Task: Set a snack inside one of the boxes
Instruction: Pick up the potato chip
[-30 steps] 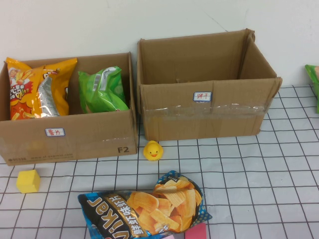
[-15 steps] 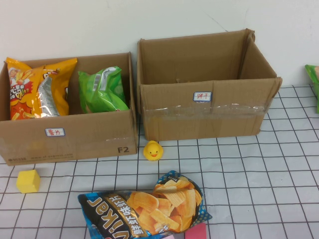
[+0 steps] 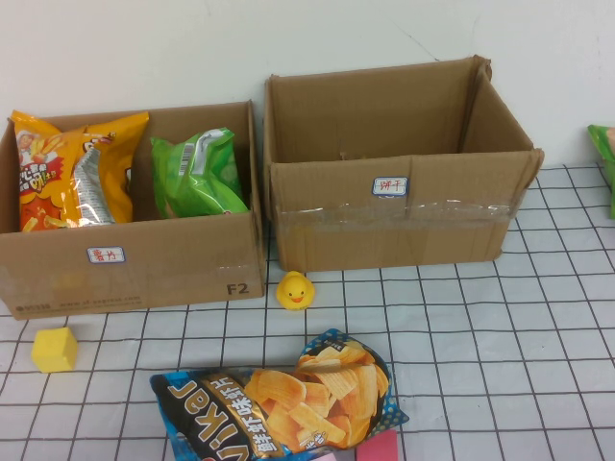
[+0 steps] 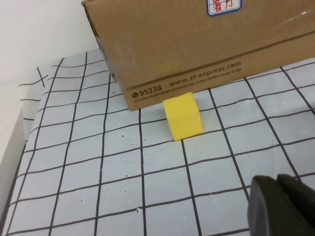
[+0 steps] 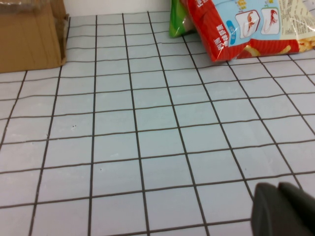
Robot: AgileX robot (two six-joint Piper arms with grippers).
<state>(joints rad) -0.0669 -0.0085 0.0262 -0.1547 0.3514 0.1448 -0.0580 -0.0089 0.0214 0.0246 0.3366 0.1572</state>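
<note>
The blue chip bag lies at the table's near edge, in front of the two boxes: the left box and the right box. The left gripper hovers near the yellow cube, fingers together. The right gripper, fingers together too, hovers over the grid cloth toward the right edge.

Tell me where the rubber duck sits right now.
In the high view the duck stands on the table's grid near the centre, just in front of the gap between the left box and right box, behind the chips bag.
</note>
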